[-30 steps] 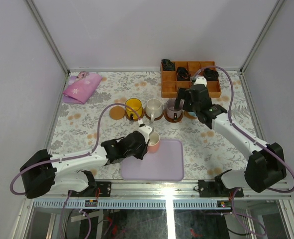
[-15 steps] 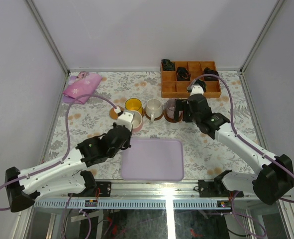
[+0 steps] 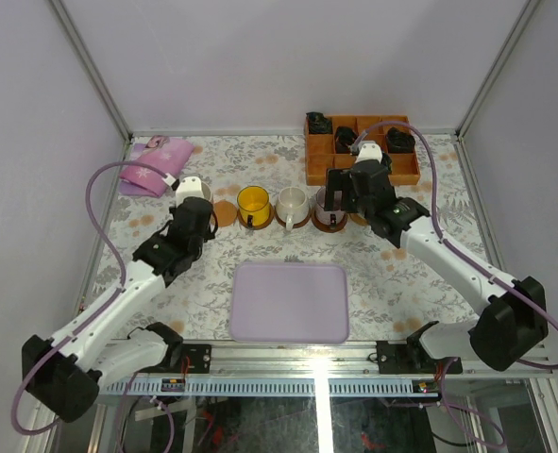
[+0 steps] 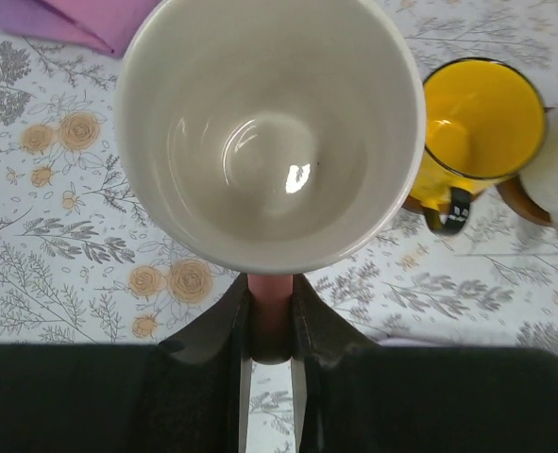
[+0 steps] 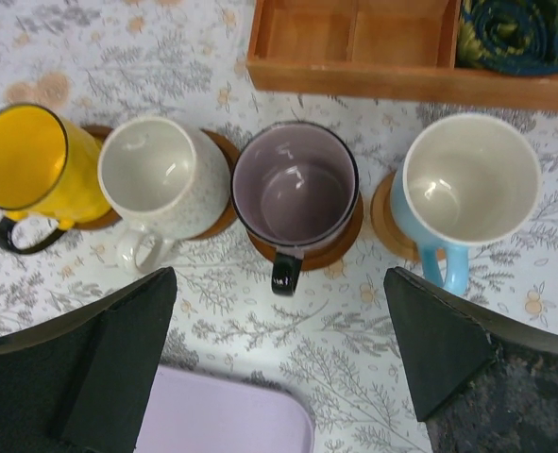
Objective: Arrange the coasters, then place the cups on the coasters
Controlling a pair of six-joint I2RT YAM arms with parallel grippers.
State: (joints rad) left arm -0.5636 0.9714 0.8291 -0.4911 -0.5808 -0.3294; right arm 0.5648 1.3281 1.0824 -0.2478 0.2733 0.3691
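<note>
My left gripper [image 4: 271,326] is shut on the pink handle of the pink cup [image 4: 269,132], whose pale inside fills the left wrist view. From above, that cup [image 3: 195,192] hangs just left of a bare coaster [image 3: 225,215]. Yellow [image 5: 24,156], cream-white [image 5: 160,175], purple-grey [image 5: 295,184] and light blue [image 5: 467,184] cups stand in a row, each on a coaster [image 5: 335,247]. My right gripper [image 5: 279,349] is open and holds nothing, in front of the purple-grey cup's handle. In the top view the right gripper [image 3: 345,200] hides the blue cup.
The lavender tray [image 3: 290,302] lies in front of the row, its corner showing in the right wrist view [image 5: 231,415]. An orange-brown compartmented box [image 3: 362,149] with dark rolled items stands behind the cups. A pink cloth [image 3: 154,165] lies at the back left.
My left arm carried the pink cup from the middle of the tray's back edge up and leftwards to beside the bare coaster. My right gripper drew back slightly from the cups, still open.
</note>
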